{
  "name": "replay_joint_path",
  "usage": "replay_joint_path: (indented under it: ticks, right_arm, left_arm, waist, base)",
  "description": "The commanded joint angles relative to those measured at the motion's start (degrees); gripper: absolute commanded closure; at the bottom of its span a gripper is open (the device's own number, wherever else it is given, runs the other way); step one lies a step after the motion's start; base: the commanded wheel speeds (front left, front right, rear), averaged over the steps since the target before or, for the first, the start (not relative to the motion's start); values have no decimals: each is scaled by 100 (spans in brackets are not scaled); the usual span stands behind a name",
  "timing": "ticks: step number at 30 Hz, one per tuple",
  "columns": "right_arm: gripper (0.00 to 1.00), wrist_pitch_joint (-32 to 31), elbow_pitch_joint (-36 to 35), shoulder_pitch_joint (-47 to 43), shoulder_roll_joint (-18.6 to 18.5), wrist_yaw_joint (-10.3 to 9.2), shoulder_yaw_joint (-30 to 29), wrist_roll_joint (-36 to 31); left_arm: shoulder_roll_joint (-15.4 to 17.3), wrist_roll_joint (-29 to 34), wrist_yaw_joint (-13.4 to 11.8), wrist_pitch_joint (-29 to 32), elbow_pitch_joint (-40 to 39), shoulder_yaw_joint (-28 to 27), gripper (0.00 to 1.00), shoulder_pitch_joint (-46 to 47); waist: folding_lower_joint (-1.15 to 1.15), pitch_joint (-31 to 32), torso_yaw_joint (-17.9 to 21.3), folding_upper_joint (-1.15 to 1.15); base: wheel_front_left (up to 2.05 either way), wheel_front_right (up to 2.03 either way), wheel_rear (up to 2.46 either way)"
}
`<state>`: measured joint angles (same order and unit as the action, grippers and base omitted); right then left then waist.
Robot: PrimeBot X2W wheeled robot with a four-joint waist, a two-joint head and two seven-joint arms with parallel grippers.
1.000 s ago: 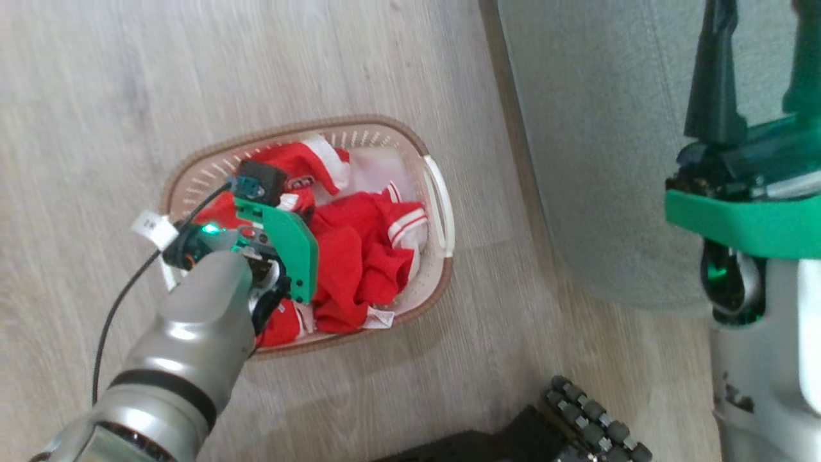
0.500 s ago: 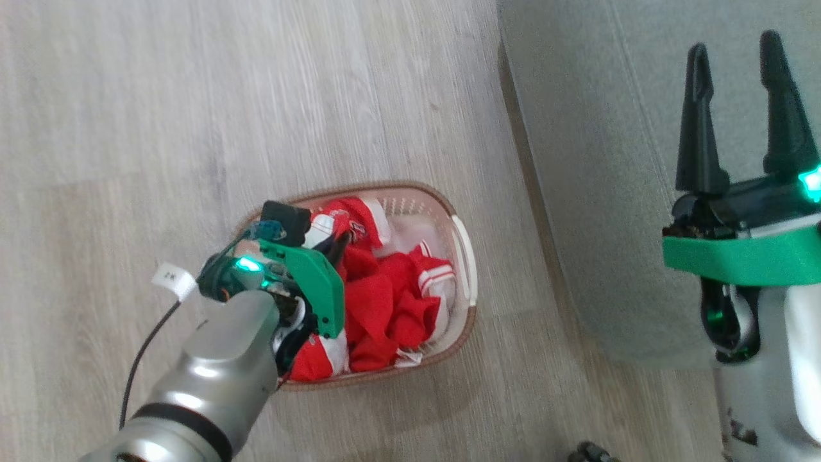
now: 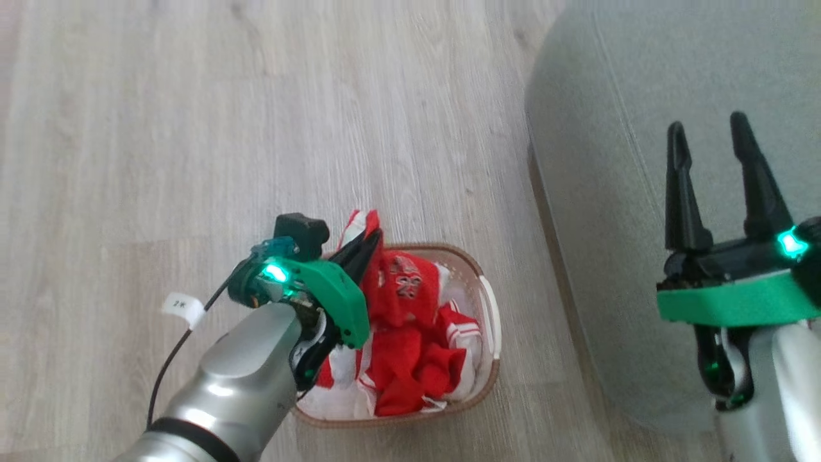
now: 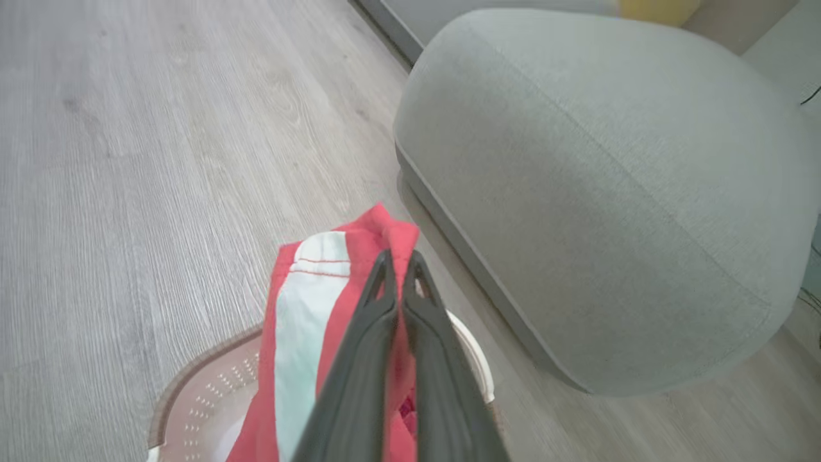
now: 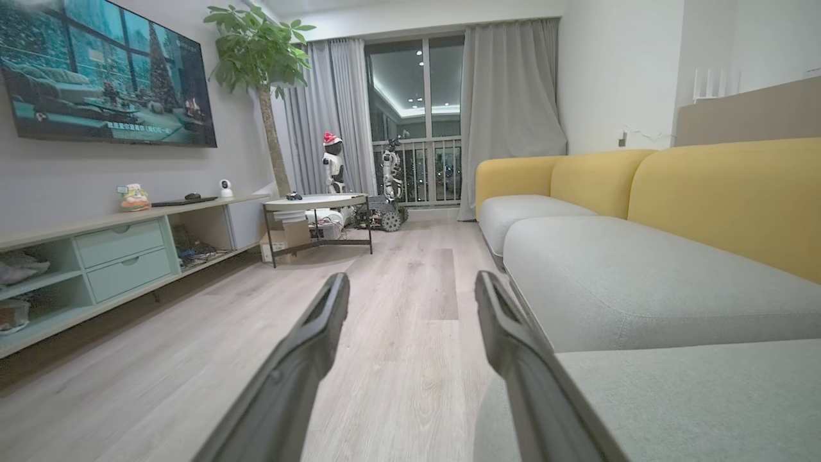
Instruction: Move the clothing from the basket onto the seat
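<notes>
The basket (image 3: 490,308) stands on the wood floor, holding crumpled red clothing (image 3: 410,340) with white trim. My left gripper (image 3: 372,237) is shut on a fold of a red garment (image 4: 333,282), lifting it above the basket rim (image 4: 192,385). The garment hangs down from the fingertips into the basket. The grey seat (image 3: 616,192) lies to the right of the basket, and in the left wrist view the seat (image 4: 609,179) rises beyond the pinched cloth. My right gripper (image 3: 705,135) is open above the seat with nothing between its fingers; it also shows open as right gripper (image 5: 410,285).
Bare wood floor (image 3: 192,128) spreads left of and beyond the basket. The right wrist view shows a yellow sofa back (image 5: 705,186), a low round table (image 5: 314,205), a media shelf (image 5: 96,256) along the left wall and a potted tree (image 5: 263,58).
The head camera has tilted, so the whole picture slid down. My left gripper has risen out of the basket, pulling a red garment up with it. The right gripper stays open.
</notes>
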<state>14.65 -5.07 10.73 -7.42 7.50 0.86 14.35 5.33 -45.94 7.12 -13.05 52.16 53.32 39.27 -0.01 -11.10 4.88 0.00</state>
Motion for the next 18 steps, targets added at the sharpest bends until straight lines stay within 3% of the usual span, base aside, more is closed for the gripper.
replay_joint_path:
  ticks: [1,11,18]
  right_arm:
    - [0,31,-160,13,-78,-1,139,36]
    - [0,-27,-75,-516,-78,-1,227,162]
    - [0,-95,-46,-756,-129,-1,380,242]
  left_arm:
    - [116,-8,27,-80,-177,-149,100,76]
    - [291,-18,-264,-147,-1356,-400,100,64]
    - [522,-44,-591,132,-2439,-521,100,189]
  waist:
    - [1,193,-115,0]
    - [1,753,-298,0]
    - [1,1028,-342,0]
  base:
    - [0,0,0]
    - [0,0,0]
    - [0,0,0]
